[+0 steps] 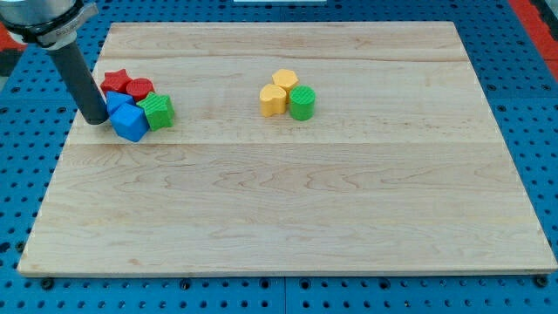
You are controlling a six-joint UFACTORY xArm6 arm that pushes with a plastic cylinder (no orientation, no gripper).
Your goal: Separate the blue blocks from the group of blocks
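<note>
Two blue blocks sit in a tight cluster at the view's upper left: a larger blue cube-like block [130, 123] and a smaller blue block [116, 102] partly hidden behind it. A red star block [115, 82], a red block [139, 87] and a green block [158, 111] touch them. My tip [94, 119] stands just left of the blue blocks, touching or nearly touching them.
A second cluster lies at the upper middle: two yellow blocks [273, 99] [285, 81] and a green cylinder [302, 103]. The wooden board [288, 209] rests on a blue perforated table [26, 174].
</note>
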